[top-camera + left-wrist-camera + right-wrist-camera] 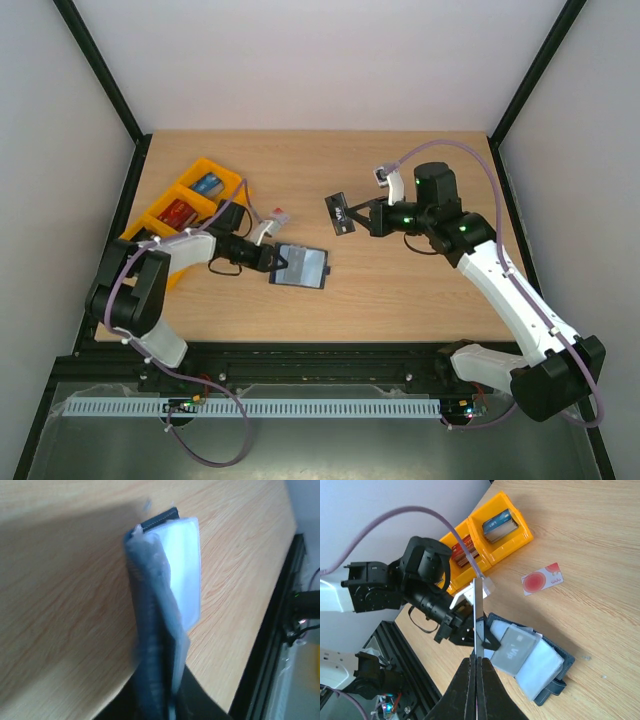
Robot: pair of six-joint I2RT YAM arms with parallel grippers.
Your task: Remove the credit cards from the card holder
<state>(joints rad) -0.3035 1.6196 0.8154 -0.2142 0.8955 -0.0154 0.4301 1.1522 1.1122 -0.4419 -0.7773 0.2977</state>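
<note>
**Operator:** Progress?

**Arm:** Partial. My left pincer (269,262) clamps the open holder (303,267) by its edge. My right pincer (476,661) is closed on a dark card (342,213), raised clear. White card (542,578): out, on the table (420,290). VIP card (517,647): in the holder, left to pull.

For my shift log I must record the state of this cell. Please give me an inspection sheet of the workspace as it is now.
Surface: wooden table, no spill or damage seen.
Job's things: card holder open, VIP card on its pale inside; white card with red round mark flat on the table, apart from the holder; dark card held above the table.
Clutter: orange tray, card stacks in three compartments.
Grippers: left gripper shut on the holder's edge; right gripper shut on the dark card.
Cables: a purple-grey cable arches off each arm.
Surroundings: white walls, black frame posts.
</note>
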